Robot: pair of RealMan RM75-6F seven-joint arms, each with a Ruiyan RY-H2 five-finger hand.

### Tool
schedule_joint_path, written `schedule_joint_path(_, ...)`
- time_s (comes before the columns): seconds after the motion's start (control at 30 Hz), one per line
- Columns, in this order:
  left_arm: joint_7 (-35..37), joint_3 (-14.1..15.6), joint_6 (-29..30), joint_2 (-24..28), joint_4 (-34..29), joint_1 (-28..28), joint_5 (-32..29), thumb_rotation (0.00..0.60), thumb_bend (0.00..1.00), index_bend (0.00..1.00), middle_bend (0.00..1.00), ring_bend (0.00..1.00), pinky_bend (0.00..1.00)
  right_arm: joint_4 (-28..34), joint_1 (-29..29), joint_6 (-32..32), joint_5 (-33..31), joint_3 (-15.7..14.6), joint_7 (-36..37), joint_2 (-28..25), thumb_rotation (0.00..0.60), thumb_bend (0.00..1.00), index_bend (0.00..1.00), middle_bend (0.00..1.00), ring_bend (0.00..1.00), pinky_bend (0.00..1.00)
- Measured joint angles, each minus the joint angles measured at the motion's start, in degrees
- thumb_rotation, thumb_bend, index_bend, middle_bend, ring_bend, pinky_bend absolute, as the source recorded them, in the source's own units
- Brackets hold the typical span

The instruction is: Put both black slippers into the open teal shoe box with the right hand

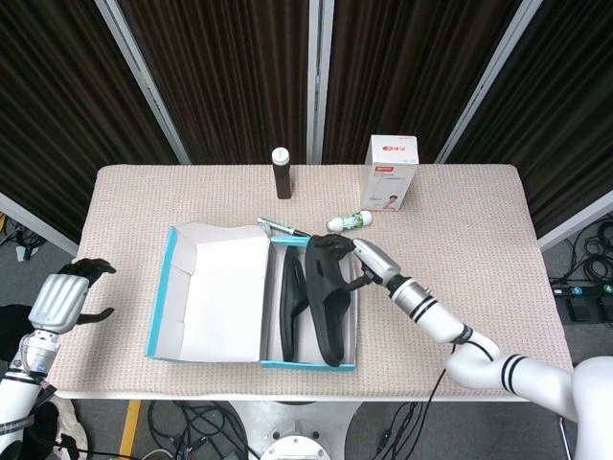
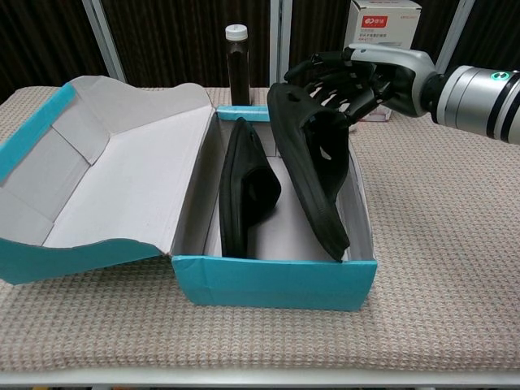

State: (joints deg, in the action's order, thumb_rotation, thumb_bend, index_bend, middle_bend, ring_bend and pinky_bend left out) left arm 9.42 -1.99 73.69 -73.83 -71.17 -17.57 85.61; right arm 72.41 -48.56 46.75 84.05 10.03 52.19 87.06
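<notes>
The open teal shoe box (image 1: 167,287) (image 2: 276,284) lies on the table with its white lid folded out to the left. One black slipper (image 1: 292,307) (image 2: 244,187) stands on edge in the left half of the box. My right hand (image 1: 362,259) (image 2: 357,77) grips the toe end of the second black slipper (image 1: 328,302) (image 2: 313,171), which tilts into the right half of the box with its heel down near the front wall. My left hand (image 1: 72,295) hangs off the table's left edge, fingers apart, holding nothing.
A dark bottle with a white cap (image 1: 281,173) (image 2: 236,65) and a white and red carton (image 1: 393,172) (image 2: 382,20) stand at the back. A small white and green bottle (image 1: 349,221) and a pen-like tube (image 1: 283,227) lie just behind the box.
</notes>
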Motion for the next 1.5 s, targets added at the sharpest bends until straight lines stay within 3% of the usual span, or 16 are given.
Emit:
schedule_joint_path(0.43, 0.7, 0.2, 0.0, -0.1, 0.7, 0.3, -0.1, 0.6, 0.13, 0.32, 0.26, 0.22, 0.33, -1.7, 0.1, 0.5, -1.8, 0.6, 0.4, 2.1, 0.6, 0.17, 0.23, 0.53, 0.41, 0.41)
schedule_joint_path(0.8, 1.0, 0.2, -0.1, -0.3, 1.1, 0.3, 0.0, 0.6, 0.13, 0.32, 0.26, 0.22, 0.33, -3.4, -0.6, -1.2, -0.9, -1.0, -2.4, 2.3, 0.6, 0.17, 0.24, 0.52, 0.39, 0.41)
schedule_joint_path(1.0, 1.0, 0.1, -0.3, -0.3, 1.0, 0.1, 0.0, 0.6, 0.13, 0.32, 0.26, 0.22, 0.33, -2.3, -1.1, -1.2, 0.4, -1.3, -1.8, 1.0, 0.6, 0.05, 0.17, 0.43, 0.25, 0.35)
schedule_joint_path(1.17, 1.0, 0.2, -0.2, -0.2, 0.7, 0.2, 0.0, 0.6, 0.13, 0.32, 0.26, 0.22, 0.33, -1.6, -1.8, -1.9, 1.9, -2.2, -1.4, -0.6, 0.6, 0.02, 0.09, 0.31, 0.12, 0.26)
schedule_joint_path(1.5, 0.9, 0.2, -0.5, -0.1, 0.4, 0.0, 0.1, 0.6, 0.13, 0.32, 0.26, 0.22, 0.33, -0.5, -2.8, -3.5, 2.4, -3.8, -4.7, -2.3, 0.6, 0.02, 0.02, 0.21, 0.04, 0.21)
